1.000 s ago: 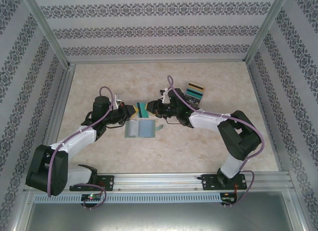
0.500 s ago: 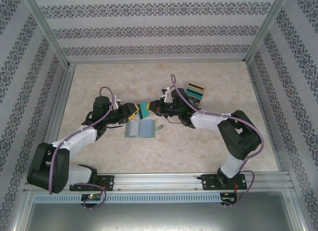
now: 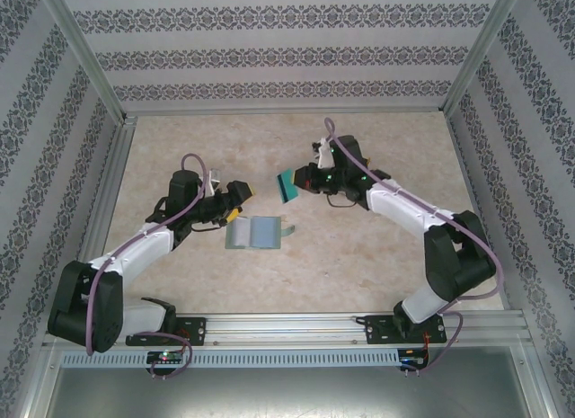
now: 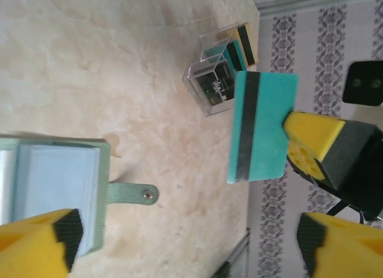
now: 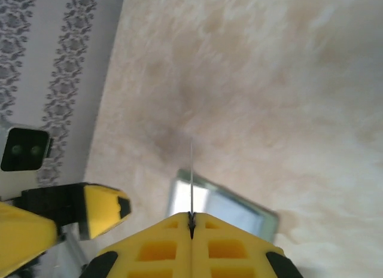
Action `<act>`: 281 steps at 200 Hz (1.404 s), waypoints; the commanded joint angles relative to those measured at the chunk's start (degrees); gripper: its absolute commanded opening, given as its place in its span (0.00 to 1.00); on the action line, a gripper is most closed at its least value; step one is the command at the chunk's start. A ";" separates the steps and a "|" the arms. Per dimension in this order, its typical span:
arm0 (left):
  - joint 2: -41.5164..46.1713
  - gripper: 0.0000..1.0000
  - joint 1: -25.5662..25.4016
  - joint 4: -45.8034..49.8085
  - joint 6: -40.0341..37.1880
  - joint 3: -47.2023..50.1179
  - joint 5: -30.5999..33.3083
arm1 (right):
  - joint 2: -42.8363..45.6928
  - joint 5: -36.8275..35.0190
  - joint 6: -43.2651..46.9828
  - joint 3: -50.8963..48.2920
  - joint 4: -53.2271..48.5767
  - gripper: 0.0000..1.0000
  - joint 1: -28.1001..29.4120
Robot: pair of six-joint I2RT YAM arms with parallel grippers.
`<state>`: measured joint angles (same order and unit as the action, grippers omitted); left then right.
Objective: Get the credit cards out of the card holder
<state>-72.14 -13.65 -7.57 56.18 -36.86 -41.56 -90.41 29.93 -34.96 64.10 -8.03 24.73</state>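
Centre frame: the right end effector (image 3: 299,182) pinches a teal card (image 3: 287,185) tightly above the surface (image 3: 359,256); the left end effector (image 3: 239,195) gapes empty near the open card holder (image 3: 254,231). Next, likely: set the card aside.

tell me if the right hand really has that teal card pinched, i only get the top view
observer: yes. In the right wrist view the right hand is shut, with the teal card edge-on between its fingers.
operator: any other cards out of the holder
observer: yes. The left wrist view shows a clear box beyond the teal card, with more cards standing in it.
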 commanded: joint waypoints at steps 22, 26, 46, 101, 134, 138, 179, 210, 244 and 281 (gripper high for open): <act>3.12 0.99 0.73 9.37 -7.11 -4.07 1.09 | 2.68 -15.28 29.17 9.17 -25.70 0.00 -3.02; 3.26 0.99 0.75 9.66 -7.40 -4.08 1.25 | 2.70 -16.26 31.51 9.66 -26.58 0.00 -3.09; 3.48 0.99 0.73 10.30 -8.04 -4.32 1.23 | 2.87 -22.14 41.63 10.73 -28.86 0.00 -3.11; 2.82 0.99 0.73 10.31 -8.37 -4.31 0.26 | 2.36 -34.87 61.60 11.56 -27.38 0.00 -3.63; 3.23 0.99 0.73 11.06 -8.58 -4.16 -0.01 | -0.18 -38.68 71.13 11.93 -23.95 0.00 -3.62; 3.32 0.99 0.75 11.20 -8.68 -4.15 0.09 | -0.53 -38.98 72.20 12.01 -23.54 0.00 -3.59; 4.39 0.99 0.73 13.33 -9.62 -4.62 0.77 | -4.56 -39.59 79.44 13.16 -20.48 0.00 -3.90; 4.57 0.99 0.77 14.16 -9.85 -4.97 0.77 | -7.72 -40.12 81.75 14.22 -17.94 0.00 -5.22; 4.59 0.99 0.74 15.06 -10.41 -5.05 1.21 | -10.36 -37.76 81.76 15.53 -17.51 0.00 -7.60; 4.33 0.99 0.82 15.27 -10.82 -4.94 1.83 | -12.94 -35.17 80.23 16.45 -17.43 0.00 -8.47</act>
<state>-68.84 -13.37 6.22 47.11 -39.92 -40.45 -101.14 -7.64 45.41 78.41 -26.24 16.36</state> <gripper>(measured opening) 0.993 0.063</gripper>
